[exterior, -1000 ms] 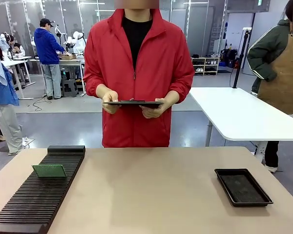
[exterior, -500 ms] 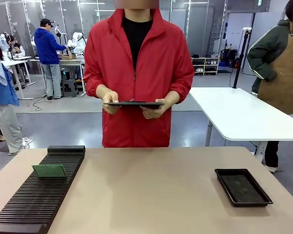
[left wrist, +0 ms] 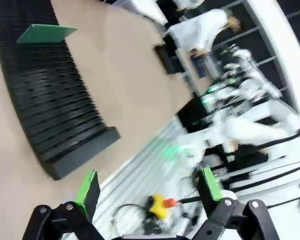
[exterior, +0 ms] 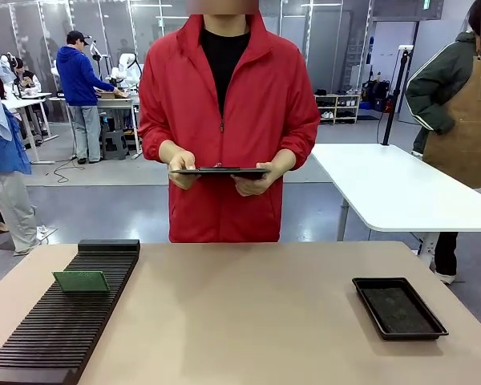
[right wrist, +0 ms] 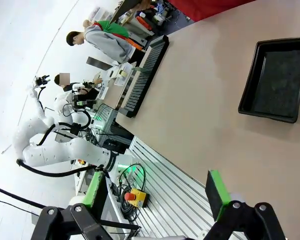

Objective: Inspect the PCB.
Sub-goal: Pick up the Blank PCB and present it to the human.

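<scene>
- A person in a red jacket at the beige table's 12 o'clock holds a dark flat tablet
- A long black slotted rack at 8 o'clock holds the small green PCB standing in a slot
- A shallow black rectangular tray lies at 4 o'clock
- Left gripper and right gripper: fingers wide apart, holding nothing

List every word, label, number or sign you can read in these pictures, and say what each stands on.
Nothing here can be read.
On the PCB: a speckled face; any print is too small to read.
On the tablet: the person holds it edge-on, so its face is hidden.
On the tray: no marking visible.
On the green sign, high at the back: too small to read.
</scene>
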Controlling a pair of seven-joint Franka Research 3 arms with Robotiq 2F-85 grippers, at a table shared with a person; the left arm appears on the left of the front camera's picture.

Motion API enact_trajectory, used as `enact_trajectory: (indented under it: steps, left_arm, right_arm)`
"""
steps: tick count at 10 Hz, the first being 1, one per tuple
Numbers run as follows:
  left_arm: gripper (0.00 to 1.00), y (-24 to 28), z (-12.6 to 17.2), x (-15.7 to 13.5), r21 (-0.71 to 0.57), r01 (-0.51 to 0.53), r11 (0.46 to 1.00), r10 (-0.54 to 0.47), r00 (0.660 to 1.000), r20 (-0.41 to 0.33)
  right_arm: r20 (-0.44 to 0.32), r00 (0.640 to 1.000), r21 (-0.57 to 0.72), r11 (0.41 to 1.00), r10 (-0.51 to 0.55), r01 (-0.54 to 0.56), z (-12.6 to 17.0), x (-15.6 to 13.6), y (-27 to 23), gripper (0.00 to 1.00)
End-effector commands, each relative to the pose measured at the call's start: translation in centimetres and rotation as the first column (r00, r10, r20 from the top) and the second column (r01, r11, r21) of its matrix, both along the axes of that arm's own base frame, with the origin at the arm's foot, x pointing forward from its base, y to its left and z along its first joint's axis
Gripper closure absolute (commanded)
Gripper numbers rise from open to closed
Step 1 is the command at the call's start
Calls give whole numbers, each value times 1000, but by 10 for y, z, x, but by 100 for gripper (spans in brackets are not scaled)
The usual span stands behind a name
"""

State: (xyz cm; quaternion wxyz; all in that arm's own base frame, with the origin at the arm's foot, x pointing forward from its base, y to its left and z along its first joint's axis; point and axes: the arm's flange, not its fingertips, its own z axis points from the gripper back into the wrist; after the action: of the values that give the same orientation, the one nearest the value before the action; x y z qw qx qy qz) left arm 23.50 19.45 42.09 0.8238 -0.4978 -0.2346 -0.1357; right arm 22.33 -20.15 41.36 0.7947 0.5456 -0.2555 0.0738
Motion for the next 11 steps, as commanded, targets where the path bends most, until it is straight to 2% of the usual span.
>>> enact_trajectory:
  steps: [1, 2, 3, 5, 6, 8, 9, 10, 11]
  left_arm:
    - [0, -62, 49, 1, 419, -25, 908, -14, 996, 90]
    - [0, -79, 63, 16, 562, -23, 827, -16, 998, 65]
    - [0, -96, 72, 34, 646, 7, 763, -61, 996, 61]
    - [0, -141, 73, 76, 840, 41, 542, -157, 986, 54]
    - [0, -166, 65, 91, 935, 25, 353, -246, 967, 68]
    - [0, -205, 38, 107, 985, 12, 174, -443, 894, 67]
    - [0, -212, 27, 112, 979, 27, 200, -470, 880, 72]
    - [0, -213, 22, 113, 983, 13, 185, -462, 884, 75]
    - [0, -212, 23, 111, 972, -2, 234, -451, 886, 111]
  right_arm:
    - [27, 1000, 6, 1000, 6, -7, 1, 1, -1, 0]
    - [27, 1000, 6, 1000, 6, -7, 1, 1, -1, 0]
    - [27, 1000, 6, 1000, 6, -7, 1, 1, -1, 0]
    - [27, 1000, 6, 1000, 6, -7, 1, 1, -1, 0]
    - [27, 1000, 6, 1000, 6, -7, 1, 1, -1, 0]
    - [27, 1000, 6, 1000, 6, -7, 1, 1, -1, 0]
    - [27, 1000, 6, 1000, 6, -7, 1, 1, -1, 0]
    - [27, 1000, 6, 1000, 6, -7, 1, 1, -1, 0]
    - [27, 1000, 6, 1000, 6, -7, 1, 1, -1, 0]
